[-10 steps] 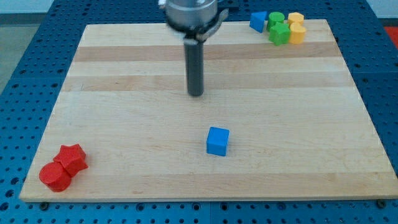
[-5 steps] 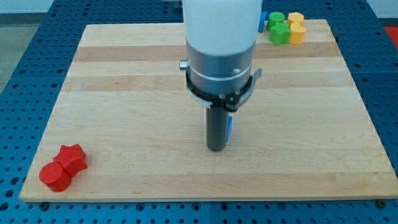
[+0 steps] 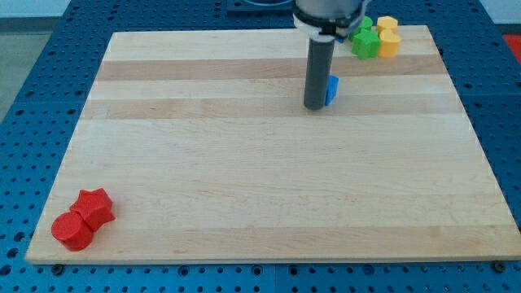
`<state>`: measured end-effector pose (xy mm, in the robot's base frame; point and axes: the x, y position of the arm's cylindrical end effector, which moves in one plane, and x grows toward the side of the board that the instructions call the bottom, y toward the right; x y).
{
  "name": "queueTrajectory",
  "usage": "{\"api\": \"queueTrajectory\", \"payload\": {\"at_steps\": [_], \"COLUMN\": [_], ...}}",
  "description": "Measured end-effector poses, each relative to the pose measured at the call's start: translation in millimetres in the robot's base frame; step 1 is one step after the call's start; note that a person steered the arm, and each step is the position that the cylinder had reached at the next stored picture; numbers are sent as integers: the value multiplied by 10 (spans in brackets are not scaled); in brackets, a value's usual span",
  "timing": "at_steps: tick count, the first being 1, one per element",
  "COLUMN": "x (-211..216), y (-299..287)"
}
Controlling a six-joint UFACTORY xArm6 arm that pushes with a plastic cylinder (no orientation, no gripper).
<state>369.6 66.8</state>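
Observation:
My tip (image 3: 316, 107) rests on the wooden board (image 3: 244, 163) in its upper right part, pressed against the left side of a blue cube (image 3: 331, 89), most of which the rod hides. Up and to the right of it, at the board's top right corner, sit two green blocks (image 3: 364, 38) and two yellow blocks (image 3: 388, 37) packed together. The arm's body covers the spot just left of the green blocks. A red star block (image 3: 94, 207) and a red cylinder (image 3: 71, 231) lie touching at the bottom left corner, far from the tip.
The board lies on a blue perforated table (image 3: 32, 81). The arm's grey housing (image 3: 326, 10) hangs over the board's top edge.
The rod came down to the blue cube near the board's middle, then swept up and right, pushing the cube towards the top right cluster. The other blue block there is now hidden by the arm.

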Motion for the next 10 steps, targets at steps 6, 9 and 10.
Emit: {"api": "queueTrajectory", "payload": {"at_steps": [6, 9, 10], "x": [-64, -751, -756], "y": [333, 388, 388]}}
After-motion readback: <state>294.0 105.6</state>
